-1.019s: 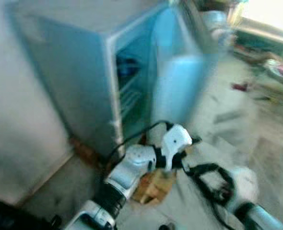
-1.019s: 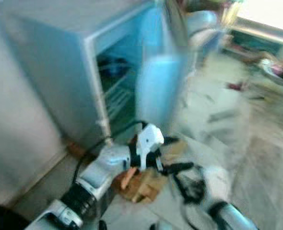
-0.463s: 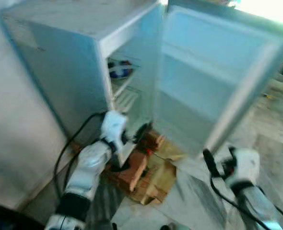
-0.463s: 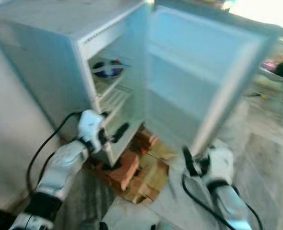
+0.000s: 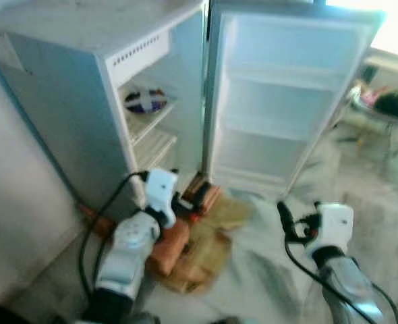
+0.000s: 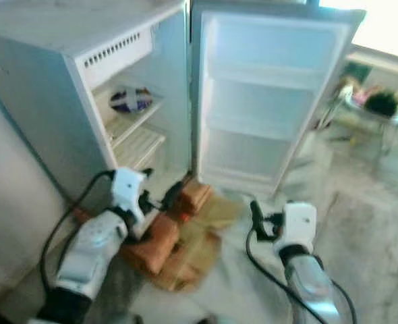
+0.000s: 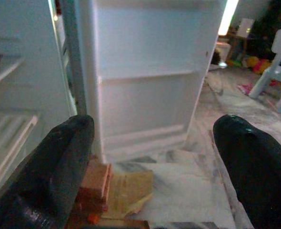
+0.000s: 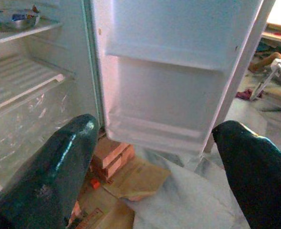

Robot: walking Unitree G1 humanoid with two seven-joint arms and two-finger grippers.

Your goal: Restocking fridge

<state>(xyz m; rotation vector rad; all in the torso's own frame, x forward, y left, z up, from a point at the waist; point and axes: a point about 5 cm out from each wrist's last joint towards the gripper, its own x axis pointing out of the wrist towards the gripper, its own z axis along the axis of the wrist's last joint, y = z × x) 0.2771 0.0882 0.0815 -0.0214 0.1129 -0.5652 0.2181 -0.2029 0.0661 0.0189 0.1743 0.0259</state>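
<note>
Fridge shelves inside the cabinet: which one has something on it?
The upper shelf holds a dark-patterned dish. The slatted shelf below looks bare, and so do the door shelves.

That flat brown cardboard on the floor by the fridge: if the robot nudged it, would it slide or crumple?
The cardboard looks thin and flat, so it is probably light and would likely slide on the smooth marble-like floor. One edge seems tucked by the bricks, which might pin it and make it buckle. The open left tool hovers close by.
</note>
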